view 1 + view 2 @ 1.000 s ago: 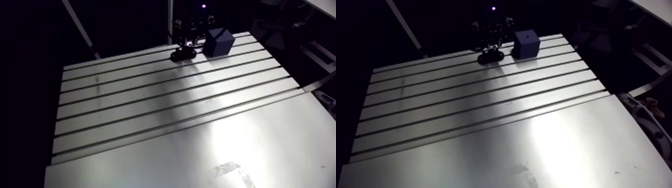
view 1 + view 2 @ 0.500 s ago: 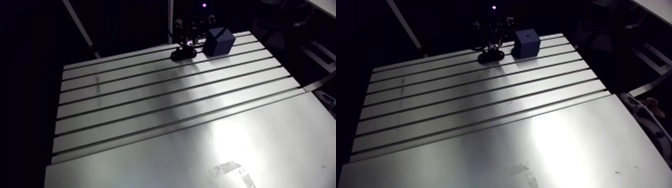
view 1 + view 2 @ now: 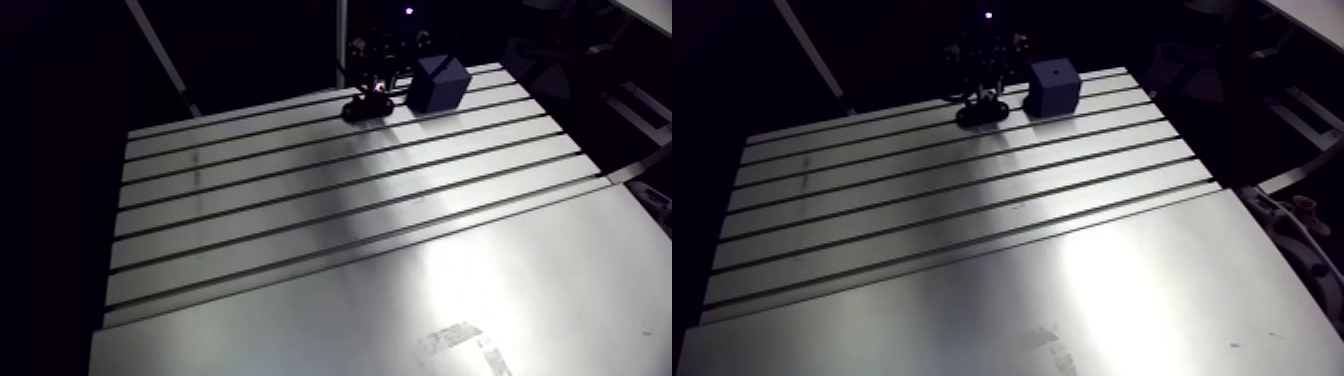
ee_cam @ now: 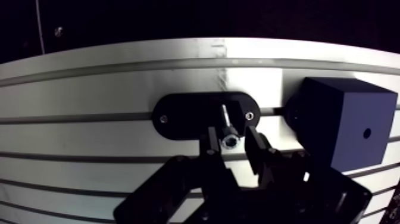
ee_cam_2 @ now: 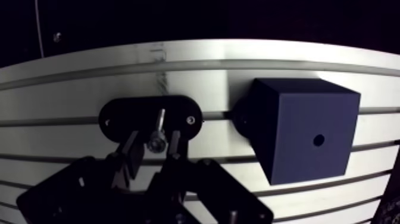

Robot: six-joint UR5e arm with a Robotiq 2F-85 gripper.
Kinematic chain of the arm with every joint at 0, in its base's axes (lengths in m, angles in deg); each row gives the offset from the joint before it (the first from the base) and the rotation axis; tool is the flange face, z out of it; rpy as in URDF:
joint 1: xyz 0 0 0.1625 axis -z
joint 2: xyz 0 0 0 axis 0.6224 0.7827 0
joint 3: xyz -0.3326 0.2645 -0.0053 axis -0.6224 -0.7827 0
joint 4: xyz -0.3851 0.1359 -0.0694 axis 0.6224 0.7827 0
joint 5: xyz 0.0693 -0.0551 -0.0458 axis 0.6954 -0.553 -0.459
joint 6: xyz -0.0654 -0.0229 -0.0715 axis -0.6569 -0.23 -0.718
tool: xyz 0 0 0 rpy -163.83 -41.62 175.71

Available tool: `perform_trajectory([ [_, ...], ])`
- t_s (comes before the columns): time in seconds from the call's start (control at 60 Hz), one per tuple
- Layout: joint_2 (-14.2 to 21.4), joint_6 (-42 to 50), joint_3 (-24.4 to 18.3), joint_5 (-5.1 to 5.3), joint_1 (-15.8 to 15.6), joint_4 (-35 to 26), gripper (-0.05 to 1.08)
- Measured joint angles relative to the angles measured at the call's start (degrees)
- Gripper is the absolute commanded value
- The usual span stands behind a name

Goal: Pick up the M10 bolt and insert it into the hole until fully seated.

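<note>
**Arm view.** Nearest the camera, filling the lower half of the frame, is the smooth part of the aluminium surface (image 3: 300,320). A pale scuffed patch (image 3: 455,338) marks it at lower right. Beyond run the parallel slots (image 3: 340,190), crossing the frame from left to right and rising a little toward the right. At the far edge, in the upper centre of the frame, the pincer (image 3: 375,88) comes down over a black oval holder (image 3: 366,110). A dark cube block (image 3: 438,82) stands just to the right of the holder in the frame.

**Wrist view.** The two fingers (image 4: 256,149) of the pincer stand apart, one on each side of the M10 bolt (image 4: 228,142).
- **Bolt:** it stands upright in the middle of the holder, socket head toward the camera and shank running down into the holder. It is not yet in the cube.
- **Grip:** a bright strip of surface shows between the bolt head and the finger on the cube's side. The other finger lies close to the head; whether it touches cannot be told.
- **Holder:** it lies across one slot and carries two small screw heads (image 4: 163,118), one near each end.
- **Cube:** it rests farther off, just beside one end of the holder, with a narrow gap between them. The hole (image 4: 366,133) shows as a small dark circle in the cube face turned toward the camera.
</note>
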Motion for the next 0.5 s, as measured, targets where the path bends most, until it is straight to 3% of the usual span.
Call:
perform_trajectory([
  [0.5,0.06,0.00,0.02,0.35,0.11,-0.02,0.64],
])
